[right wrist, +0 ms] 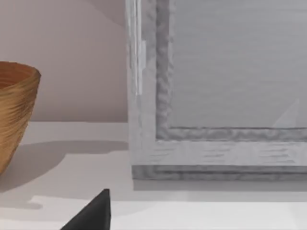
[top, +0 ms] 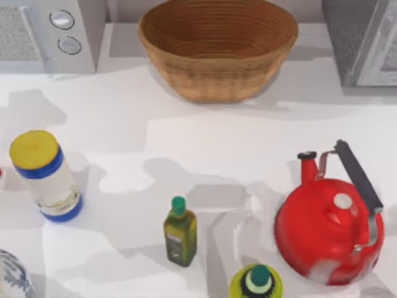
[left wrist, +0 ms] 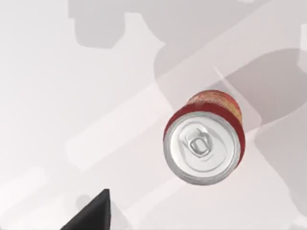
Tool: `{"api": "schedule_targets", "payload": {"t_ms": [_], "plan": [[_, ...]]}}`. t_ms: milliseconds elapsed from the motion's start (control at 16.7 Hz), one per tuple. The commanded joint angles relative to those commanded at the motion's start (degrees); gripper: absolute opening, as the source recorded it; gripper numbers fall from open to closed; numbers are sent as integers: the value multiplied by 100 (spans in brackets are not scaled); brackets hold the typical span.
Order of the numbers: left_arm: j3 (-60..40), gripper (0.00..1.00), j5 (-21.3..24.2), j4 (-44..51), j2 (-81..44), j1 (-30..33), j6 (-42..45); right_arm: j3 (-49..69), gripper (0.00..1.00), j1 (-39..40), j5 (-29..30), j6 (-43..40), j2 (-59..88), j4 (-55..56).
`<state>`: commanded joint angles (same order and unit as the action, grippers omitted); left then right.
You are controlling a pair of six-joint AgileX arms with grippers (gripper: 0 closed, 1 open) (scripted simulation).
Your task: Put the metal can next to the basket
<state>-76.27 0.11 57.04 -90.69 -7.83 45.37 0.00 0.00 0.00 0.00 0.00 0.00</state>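
One metal can (left wrist: 204, 143) stands upright on the white table (left wrist: 57, 96) in the left wrist view, silver top up. A dark left finger (left wrist: 93, 213) is cut off at that picture's bottom edge. The basket (top: 217, 46) sits top middle, its far rim cut off. The right finger (right wrist: 93, 213) is cut off too.

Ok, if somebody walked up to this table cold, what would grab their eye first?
Probably the bright red kettle at the table's near right, then the wide wicker basket at the back centre. In the left wrist view, the metal can stands upright on the white table, seen from above, with the left gripper's dark fingertip apart from it.
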Motion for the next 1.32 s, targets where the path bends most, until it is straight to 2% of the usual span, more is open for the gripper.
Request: {"api": "schedule_targets", "payload": {"t_ms": [240, 480, 900, 1320], "plan": [[-1108, 100, 0, 897, -1460, -155, 762, 0, 100, 0, 0, 0, 0, 0], [-1624, 100, -2, 1313, -2135, -233, 1119, 0, 100, 0, 0, 0, 0, 0], [-1530, 100, -2, 1214, -2174, -218, 1116, 0, 100, 0, 0, 0, 0, 0], [-662, 100, 0, 65, -2440, -245, 1145, 0, 100, 0, 0, 0, 0, 0]]}}
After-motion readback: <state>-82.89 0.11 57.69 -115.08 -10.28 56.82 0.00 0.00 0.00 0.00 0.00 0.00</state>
